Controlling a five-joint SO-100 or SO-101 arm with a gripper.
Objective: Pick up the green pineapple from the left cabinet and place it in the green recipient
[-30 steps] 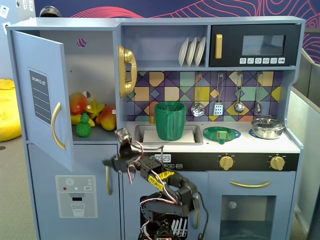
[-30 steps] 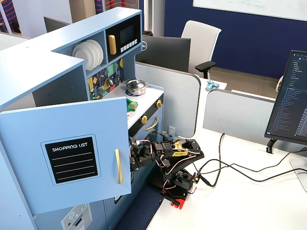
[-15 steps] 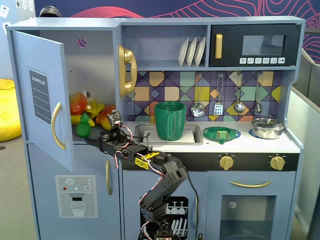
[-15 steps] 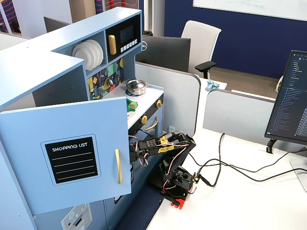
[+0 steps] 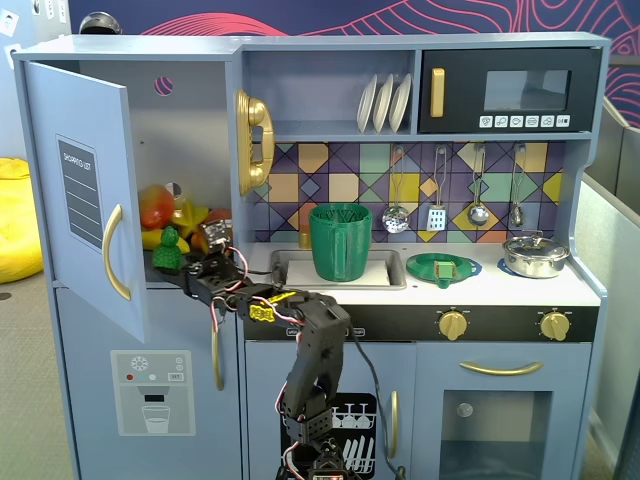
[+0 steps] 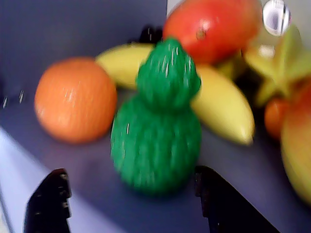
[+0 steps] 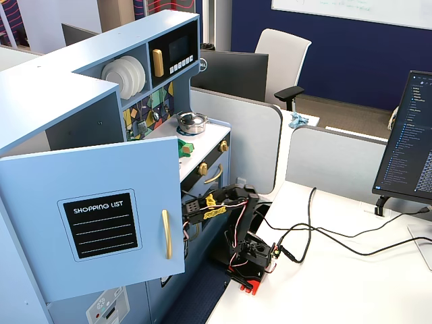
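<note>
The green pineapple (image 5: 168,250) (image 6: 156,131) stands upright near the front edge of the shelf in the left cabinet (image 5: 185,150), whose door (image 5: 85,190) (image 7: 94,216) hangs wide open. My gripper (image 5: 183,272) (image 6: 130,174) is open, reaching into the cabinet at shelf height. In the wrist view the pineapple's base sits level with the two black fingertips (image 6: 54,180), nearer the right one, with no touch visible. The green recipient (image 5: 340,242), a ribbed pitcher, stands in the sink to the right. In a fixed view the door hides the gripper.
An orange (image 6: 75,99), a yellow banana (image 6: 221,109), a red mango (image 6: 209,29) and a starfruit (image 6: 277,60) crowd right behind the pineapple. A flat green plate (image 5: 443,267) and a steel pot (image 5: 535,256) sit on the counter. A gold phone (image 5: 253,140) hangs on the cabinet's right wall.
The arm unfolded from low in front of the dishwasher, rose and swung left. The open gripper now reaches into the cabinet, right at the pineapple.
</note>
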